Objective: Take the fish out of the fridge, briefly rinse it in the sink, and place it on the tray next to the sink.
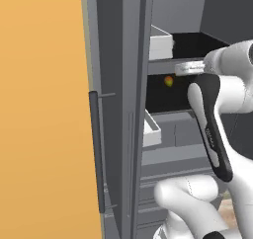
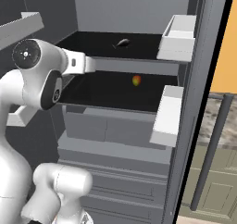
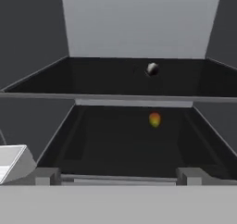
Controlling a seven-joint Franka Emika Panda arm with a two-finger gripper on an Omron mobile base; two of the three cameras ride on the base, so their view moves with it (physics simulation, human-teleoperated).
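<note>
From the left base view we see, going left to right, a flat orange wall panel, then the long dark vertical handle on the edge of the tall grey fridge, whose door stands open, then white door bins and the dark inner shelves, with the white arm reaching in at the height of the upper shelf. In the right base view the arm comes in from the left, its wrist level with the front lip of the upper shelf, and the small slender silvery-grey fish lies on that upper shelf toward the back, well apart from the hand. On the shelf below sits a small round orange-red fruit. The hand view looks straight into the fridge, with the fish above and the fruit below. The fingers stand far apart at the bottom corners, open and holding nothing.
</note>
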